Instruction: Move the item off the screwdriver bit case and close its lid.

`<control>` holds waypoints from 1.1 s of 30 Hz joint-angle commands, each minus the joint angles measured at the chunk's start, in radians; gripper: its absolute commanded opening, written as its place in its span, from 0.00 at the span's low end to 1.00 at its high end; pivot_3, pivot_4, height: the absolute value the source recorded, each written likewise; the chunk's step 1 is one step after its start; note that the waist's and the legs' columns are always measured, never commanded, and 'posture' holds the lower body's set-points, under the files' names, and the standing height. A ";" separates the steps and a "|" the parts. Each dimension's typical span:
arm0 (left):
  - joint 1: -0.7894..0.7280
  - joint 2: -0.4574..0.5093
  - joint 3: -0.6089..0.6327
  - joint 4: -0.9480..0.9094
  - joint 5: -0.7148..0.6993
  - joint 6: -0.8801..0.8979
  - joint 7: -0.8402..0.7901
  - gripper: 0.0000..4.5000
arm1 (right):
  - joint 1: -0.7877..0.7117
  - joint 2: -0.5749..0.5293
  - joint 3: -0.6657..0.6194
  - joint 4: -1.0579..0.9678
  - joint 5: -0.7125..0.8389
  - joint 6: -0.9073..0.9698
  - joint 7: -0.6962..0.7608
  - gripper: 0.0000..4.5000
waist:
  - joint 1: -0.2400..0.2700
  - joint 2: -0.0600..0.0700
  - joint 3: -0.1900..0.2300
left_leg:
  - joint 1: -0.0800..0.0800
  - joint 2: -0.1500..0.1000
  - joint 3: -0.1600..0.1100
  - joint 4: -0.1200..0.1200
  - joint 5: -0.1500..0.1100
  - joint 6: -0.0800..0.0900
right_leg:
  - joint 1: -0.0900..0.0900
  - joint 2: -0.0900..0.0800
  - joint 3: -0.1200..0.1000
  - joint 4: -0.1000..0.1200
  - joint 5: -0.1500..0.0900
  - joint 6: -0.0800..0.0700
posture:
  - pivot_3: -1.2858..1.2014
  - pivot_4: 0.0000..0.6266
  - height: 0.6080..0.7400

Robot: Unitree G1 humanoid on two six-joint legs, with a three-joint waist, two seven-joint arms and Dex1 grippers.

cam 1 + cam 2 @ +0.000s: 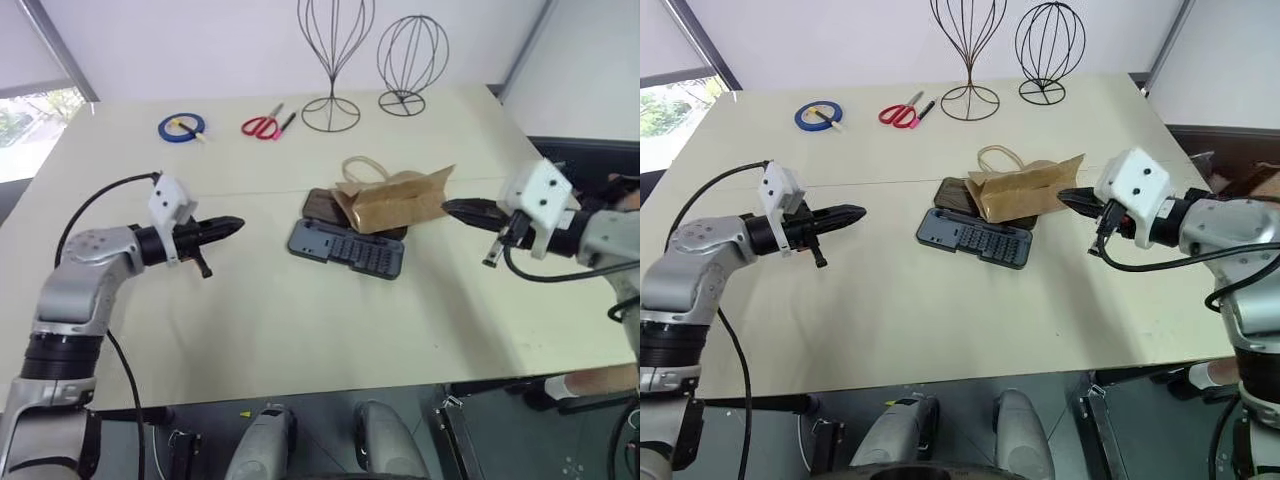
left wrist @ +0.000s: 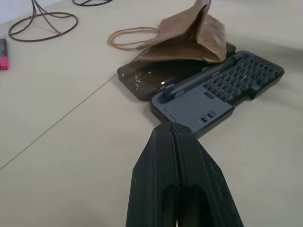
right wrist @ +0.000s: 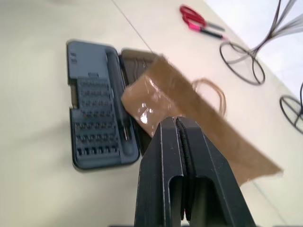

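A: Starting at the left, what's there?

B: The left gripper (image 1: 236, 226) hovers above the table (image 1: 300, 330), fingers pressed together on nothing, pointing toward the screwdriver bit case (image 1: 347, 249). Behind it, at the far edge, lie a roll of blue tape (image 1: 181, 127) and red scissors (image 1: 264, 125).

A: And the middle?

B: The case lies open: the grey tray nearer the robot, the lid (image 2: 151, 78) flat behind it. The paper bag (image 1: 395, 200) rests on the lid, covering most of it; the left end shows bare. Whether the bag also touches the tray, I can't quite tell. Two wire stands (image 1: 333, 60) are behind.

A: The right?

B: The right gripper (image 1: 1068, 196) is clenched and empty, its tip just beside the bag's right end.
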State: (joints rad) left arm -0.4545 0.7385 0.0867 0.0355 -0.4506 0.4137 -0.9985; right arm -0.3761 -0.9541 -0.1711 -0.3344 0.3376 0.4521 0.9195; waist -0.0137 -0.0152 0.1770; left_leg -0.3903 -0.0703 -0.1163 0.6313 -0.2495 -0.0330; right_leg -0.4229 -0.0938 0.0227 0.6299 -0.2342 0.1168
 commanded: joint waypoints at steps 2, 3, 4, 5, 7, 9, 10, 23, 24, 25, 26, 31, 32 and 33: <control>-0.013 0.017 0.021 -0.031 0.002 -0.015 -0.011 0.00 | -0.032 -0.011 -0.008 -0.013 0.007 -0.013 0.008 0.00 | 0.001 0.000 0.000 | 0.000 0.000 0.000 0.000 0.000 0.000 | 0.000 0.000 0.000 0.000 0.000 0.000 | 0.52 0.24 1.00; -0.012 0.015 0.021 -0.030 0.005 -0.013 -0.005 0.00 | -0.034 -0.009 -0.006 -0.013 0.006 -0.012 0.007 0.00 | 0.001 0.000 0.000 | 0.000 0.000 0.000 0.000 0.000 0.000 | 0.000 -0.001 0.000 0.000 0.000 0.000 | 0.52 0.24 1.00; -0.013 0.014 0.023 -0.027 0.006 -0.012 -0.002 0.00 | -0.037 -0.007 -0.003 -0.015 0.006 -0.010 0.005 0.00 | 0.002 0.000 0.000 | 0.000 0.000 0.000 0.000 0.000 0.000 | 0.000 -0.001 0.000 0.000 0.000 0.000 | 0.52 0.24 1.00; -0.011 0.013 0.023 -0.038 -0.004 0.004 -0.006 0.00 | -0.038 -0.003 0.000 -0.014 0.003 -0.013 0.004 0.00 | 0.002 -0.001 0.001 | 0.000 0.000 0.000 0.000 0.000 0.000 | 0.000 -0.001 0.000 0.000 0.000 0.000 | 0.52 0.24 1.00; -0.007 0.010 0.020 -0.055 -0.014 0.018 -0.007 0.00 | -0.039 0.002 0.006 -0.010 -0.002 -0.019 0.001 0.00 | 0.002 -0.001 0.001 | 0.000 -0.001 0.000 0.000 0.000 0.000 | -0.001 -0.001 0.000 0.000 0.000 0.000 | 0.52 0.24 1.00; -0.011 0.001 0.020 -0.060 -0.012 0.016 -0.001 0.00 | -0.040 0.007 0.013 -0.010 -0.004 -0.021 -0.003 0.00 | 0.001 -0.001 0.001 | -0.001 -0.001 0.000 0.000 0.000 0.000 | -0.001 -0.001 0.000 0.000 0.000 0.000 | 0.52 0.24 1.00; -0.013 -0.004 0.021 -0.062 -0.012 0.018 0.003 0.00 | -0.040 0.009 0.015 -0.010 -0.004 -0.022 -0.004 0.00 | 0.001 -0.001 0.001 | -0.001 -0.001 0.000 0.000 0.000 0.000 | -0.001 -0.001 0.000 0.000 0.000 0.000 | 0.52 0.24 1.00; -0.014 -0.025 0.014 -0.075 -0.004 0.028 0.009 0.00 | -0.051 0.020 0.028 -0.012 -0.006 -0.029 -0.016 0.00 | 0.002 -0.001 0.001 | -0.001 -0.001 0.000 0.000 0.000 0.000 | -0.001 -0.001 0.000 0.000 0.000 0.000 | 0.52 0.24 1.00; -0.012 -0.025 0.014 -0.077 -0.004 0.028 0.008 0.00 | -0.051 0.020 0.028 -0.012 -0.006 -0.029 -0.016 0.00 | 0.002 -0.001 0.001 | -0.001 -0.001 0.000 0.000 0.000 0.000 | -0.001 -0.001 0.000 0.000 0.000 0.000 | 0.52 0.24 1.00; -0.012 -0.025 0.013 -0.077 -0.004 0.029 0.007 0.00 | -0.052 0.019 0.028 -0.010 -0.007 -0.029 -0.015 0.00 | 0.002 -0.001 0.001 | -0.001 -0.001 0.000 0.000 0.000 0.000 | -0.001 -0.001 0.000 0.000 0.000 0.000 | 0.52 0.24 1.00; -0.012 -0.025 0.013 -0.077 -0.004 0.029 0.007 0.00 | -0.053 0.018 0.029 -0.008 -0.008 -0.029 -0.015 0.00 | 0.001 -0.001 0.001 | -0.001 -0.001 0.000 0.000 0.000 0.000 | -0.001 -0.001 0.000 0.000 0.000 0.000 | 0.52 0.24 1.00; -0.009 -0.025 0.013 -0.079 -0.004 0.034 0.006 0.00 | -0.057 0.020 0.031 -0.004 -0.011 -0.032 -0.016 0.00 | 0.001 -0.001 0.001 | -0.001 -0.001 0.000 0.000 0.000 0.000 | -0.001 -0.001 0.000 0.000 0.000 0.000 | 0.52 0.24 1.00; -0.009 -0.025 0.013 -0.080 -0.004 0.034 0.006 0.00 | -0.059 0.021 0.032 -0.001 -0.014 -0.035 -0.017 0.00 | 0.001 -0.001 0.001 | -0.001 -0.001 0.000 0.000 0.000 0.000 | -0.001 -0.001 0.000 0.000 0.000 0.000 | 0.52 0.24 1.00; -0.009 -0.026 0.011 -0.081 -0.004 0.036 0.007 0.00 | -0.062 0.022 0.035 0.002 -0.017 -0.038 -0.019 0.00 | 0.001 -0.001 0.001 | -0.001 -0.001 0.000 0.000 0.000 0.000 | -0.001 -0.001 0.000 0.000 0.000 0.000 | 0.52 0.24 1.00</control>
State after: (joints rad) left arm -0.4564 0.7105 0.0917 -0.0128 -0.4475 0.4507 -0.9924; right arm -0.4096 -0.9325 -0.1263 -0.3272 0.3265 0.4340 0.9076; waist -0.0124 -0.0158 0.1777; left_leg -0.3909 -0.0708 -0.1161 0.6315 -0.2495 -0.0331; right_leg -0.4238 -0.0952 0.0228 0.6300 -0.2341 0.1170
